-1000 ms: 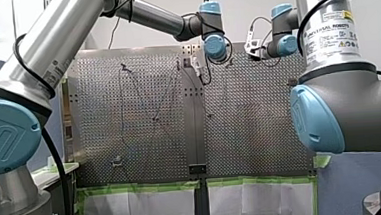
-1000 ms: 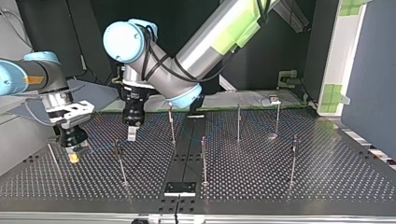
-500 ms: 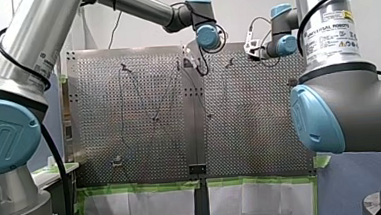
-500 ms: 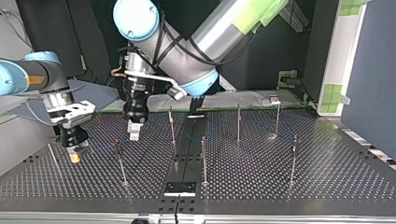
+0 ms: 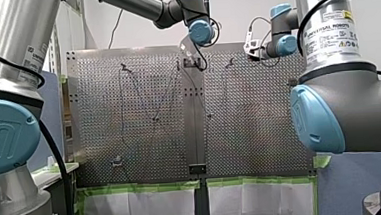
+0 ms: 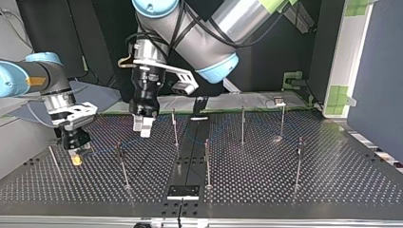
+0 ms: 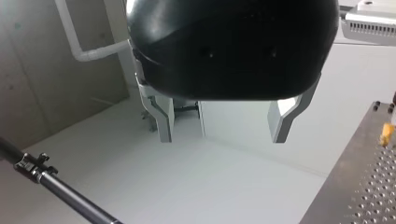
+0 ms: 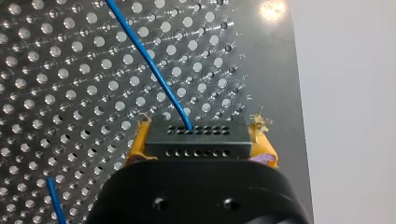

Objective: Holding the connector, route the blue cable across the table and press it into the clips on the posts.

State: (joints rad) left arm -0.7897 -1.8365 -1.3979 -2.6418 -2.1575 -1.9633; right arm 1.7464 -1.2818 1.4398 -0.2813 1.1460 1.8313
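Since then my left gripper (image 6: pixel 143 129) has risen, fingers apart.

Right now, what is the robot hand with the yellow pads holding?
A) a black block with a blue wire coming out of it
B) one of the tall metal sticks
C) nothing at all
A: in the right wrist view my right gripper has its yellow pads closed on both ends of the black connector, and the blue cable runs out of it.
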